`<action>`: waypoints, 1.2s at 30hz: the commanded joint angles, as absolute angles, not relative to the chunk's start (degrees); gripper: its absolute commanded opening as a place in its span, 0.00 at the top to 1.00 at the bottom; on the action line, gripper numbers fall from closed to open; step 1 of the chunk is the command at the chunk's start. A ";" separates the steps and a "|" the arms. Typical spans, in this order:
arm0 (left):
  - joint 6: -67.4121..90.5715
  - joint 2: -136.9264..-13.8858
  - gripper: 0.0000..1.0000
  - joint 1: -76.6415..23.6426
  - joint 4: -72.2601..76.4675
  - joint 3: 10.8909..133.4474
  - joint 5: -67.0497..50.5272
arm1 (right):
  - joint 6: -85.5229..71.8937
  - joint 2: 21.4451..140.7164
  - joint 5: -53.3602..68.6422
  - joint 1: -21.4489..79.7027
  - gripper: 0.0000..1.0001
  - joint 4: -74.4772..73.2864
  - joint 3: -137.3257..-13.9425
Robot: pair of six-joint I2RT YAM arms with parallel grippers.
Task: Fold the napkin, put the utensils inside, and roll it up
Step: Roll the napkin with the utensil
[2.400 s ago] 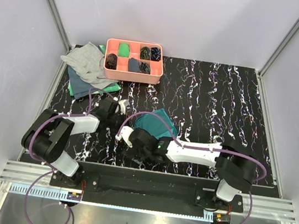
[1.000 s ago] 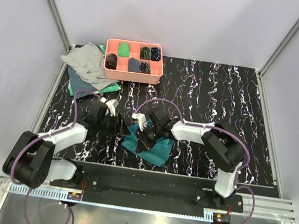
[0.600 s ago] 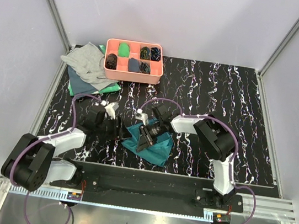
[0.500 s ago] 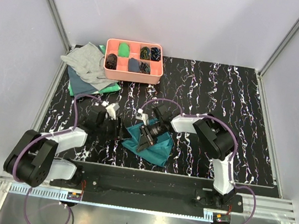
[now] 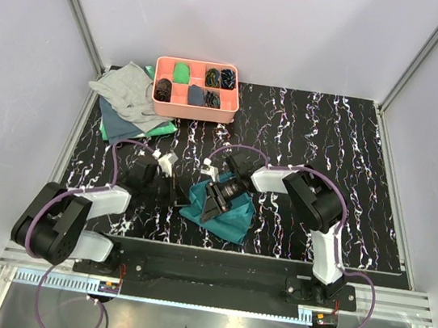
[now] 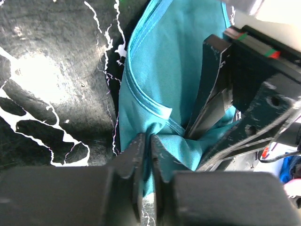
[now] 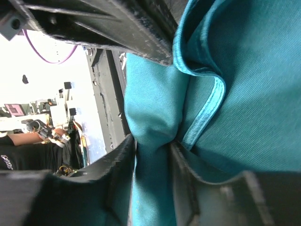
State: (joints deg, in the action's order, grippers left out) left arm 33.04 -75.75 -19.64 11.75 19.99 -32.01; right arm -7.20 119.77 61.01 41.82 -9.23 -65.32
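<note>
Looking down from the overhead camera, the large plain teal fabric napkin (image 5: 227, 212) lies bunched in a loose heap on the black white-veined worktop (image 5: 327, 147), near the front edge and between the two arms. The left claw (image 5: 177, 192) reaches in at the heap's left edge. The right claw (image 5: 212, 204) sits on top of the cloth just beside it. At this size the fingers are hard to make out, so both seem closed on fabric. At the far left corner stands a salmon-pink plastic tray (image 5: 193, 112) with small compartments. A crumpled light grey cloth (image 5: 123, 89) lies just beside it over a bright green cloth (image 5: 165, 129).

From the left wrist camera, the two dark fingers (image 6: 135, 157) stand almost together with a thin fold of the napkin pinched between them. The cloth rises in creases beyond them, and the other arm's black fingers press into it on the right.

From the right wrist camera, the grey fingers (image 7: 120, 162) are clamped on a thick gathered ridge of napkin that fills the gap between them. A hemmed edge curls beside the ridge, and the other arm's dark finger crosses the top of the view, touching the cloth.
</note>
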 commanded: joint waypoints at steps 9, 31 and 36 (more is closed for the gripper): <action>32.52 -78.83 1.00 -19.86 8.71 22.41 -31.03 | -4.14 100.48 34.86 42.53 0.31 -15.21 -65.13; 32.17 -85.08 1.00 -19.86 4.92 26.46 -30.50 | 13.97 97.64 -12.40 66.62 0.25 -4.48 -53.96; 31.73 -85.52 1.00 -19.86 5.27 27.16 -31.63 | 13.71 100.45 -10.46 66.53 0.42 -4.92 -54.14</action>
